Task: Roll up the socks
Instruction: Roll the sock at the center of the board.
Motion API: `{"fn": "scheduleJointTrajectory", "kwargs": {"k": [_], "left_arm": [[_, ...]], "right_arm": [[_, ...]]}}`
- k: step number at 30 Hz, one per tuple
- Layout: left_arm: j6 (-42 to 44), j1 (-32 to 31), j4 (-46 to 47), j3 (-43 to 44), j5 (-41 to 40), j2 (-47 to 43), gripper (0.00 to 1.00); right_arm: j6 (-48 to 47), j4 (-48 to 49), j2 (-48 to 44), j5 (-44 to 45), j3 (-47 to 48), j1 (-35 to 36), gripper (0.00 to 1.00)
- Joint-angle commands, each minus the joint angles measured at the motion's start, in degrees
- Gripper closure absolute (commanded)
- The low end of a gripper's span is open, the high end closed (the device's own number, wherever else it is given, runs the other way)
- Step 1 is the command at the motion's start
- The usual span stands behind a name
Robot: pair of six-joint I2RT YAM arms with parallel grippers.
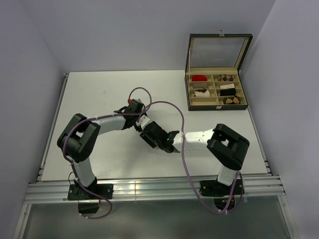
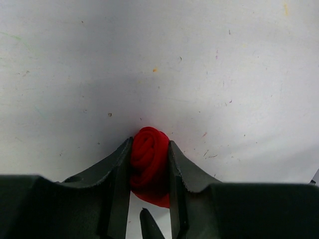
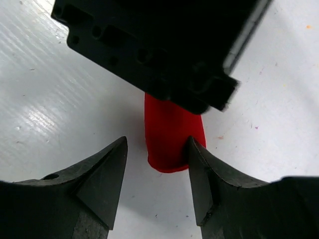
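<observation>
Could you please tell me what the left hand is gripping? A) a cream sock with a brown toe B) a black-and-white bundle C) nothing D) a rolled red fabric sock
D: the left wrist view shows the left hand closed on the rolled red fabric sock, its spiral end visible.

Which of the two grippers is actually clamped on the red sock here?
The left gripper: its jaws press both sides of the rolled red sock. The right gripper stands open, its jaws merely straddling the sock's loose end.
</observation>
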Motion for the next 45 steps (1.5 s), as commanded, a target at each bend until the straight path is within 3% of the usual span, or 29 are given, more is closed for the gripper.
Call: {"fn": "scheduleJointTrajectory", "kwargs": {"k": [1,4,7,8,9,16,21,29,36,41,45], "left_arm": [[2.69,-0.48,-4.51,0.58,-0.53,2.03,0.66],[2.79,-0.48,-4.42,0.76,-0.35,2.12,0.65],[2.87,-0.48,-4.33,0.67,-0.44,1.86,0.63],[2.79,-0.48,-4.33,0.50,-0.61,1.68,0.61],[2.87,-0.48,-4.33,0.41,-0.87,1.16,0.59],[1.03,-0.48,-4.16,-0.21,-2.81,-1.83,0.41],[-0.55,-0.48,-3.19,-1.70,-3.16,-3.24,0.39],[-1.96,-0.48,-1.61,-3.20,-1.93,-2.54,0.43],[-2.05,-0.56,-1.17,-3.11,-1.41,0.27,0.60],[-1.26,-0.83,-1.52,-2.67,-1.49,0.80,0.71],[-0.38,-0.91,-2.57,-1.88,-1.32,1.15,0.73]], "right_arm": [[-2.78,0.27,3.89,8.26,2.00,1.42,0.41],[-2.61,-0.09,5.65,9.23,2.00,1.42,0.49],[-2.08,-0.96,5.57,6.43,1.73,1.07,0.79],[-1.47,-1.14,5.30,5.37,1.56,0.89,0.95],[-1.12,-1.66,4.78,3.97,1.38,0.28,1.00],[2.66,-3.25,1.88,-11.05,0.59,-4.55,1.00],[5.56,-3.16,0.47,-24.66,-0.02,-10.79,1.00],[9.43,-2.81,3.45,-38.93,0.68,-17.56,1.00],[10.14,-3.16,3.90,-41.49,1.21,-19.68,1.00],[9.62,-4.47,-0.05,-36.06,1.47,-19.33,0.65],[7.86,-5.97,-2.08,-27.20,2.61,-16.96,0.52]]}}
